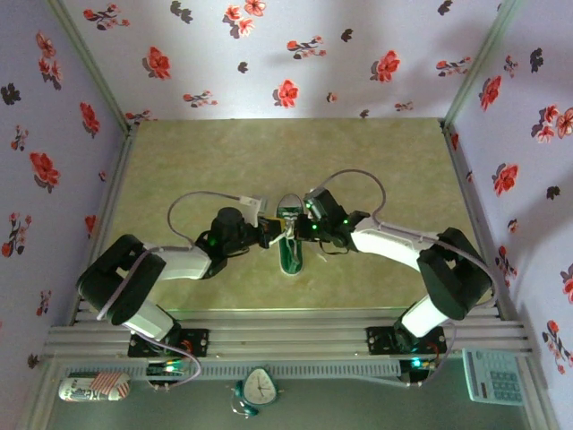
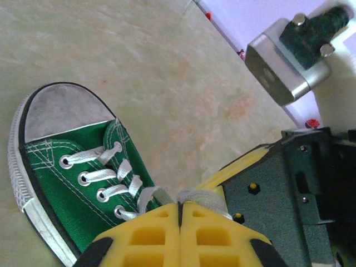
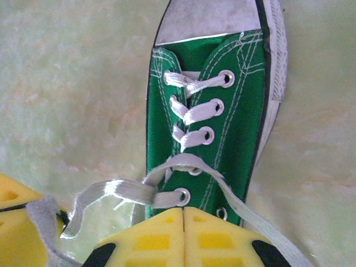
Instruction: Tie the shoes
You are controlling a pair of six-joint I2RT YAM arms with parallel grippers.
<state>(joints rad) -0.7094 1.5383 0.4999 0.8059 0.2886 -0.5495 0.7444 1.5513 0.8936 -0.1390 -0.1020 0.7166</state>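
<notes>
- Green sneaker (image 1: 290,255) sits at tabletop (image 1: 215,161) centre. White laces (image 3: 194,114) run through the eyelets, ends loose.
- At its 9 o'clock, left claw (image 2: 180,208): pads together, clamped on the laces.
- At 3 o'clock, right claw (image 3: 183,214): pads together against the laces; can't tell if it grips them.
- Right wrist view: a slack loop trails toward 7 o'clock.

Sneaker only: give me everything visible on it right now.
Small green canvas sneaker, upright on its sole on the table. Greyish-white rubber toe cap, white sole rim, metal eyelets. White laces are threaded but untied, and the loose ends trail out. The shut left hand seems to pinch one end. The shut right hand sits at the lowest eyelets, grip unclear.
</notes>
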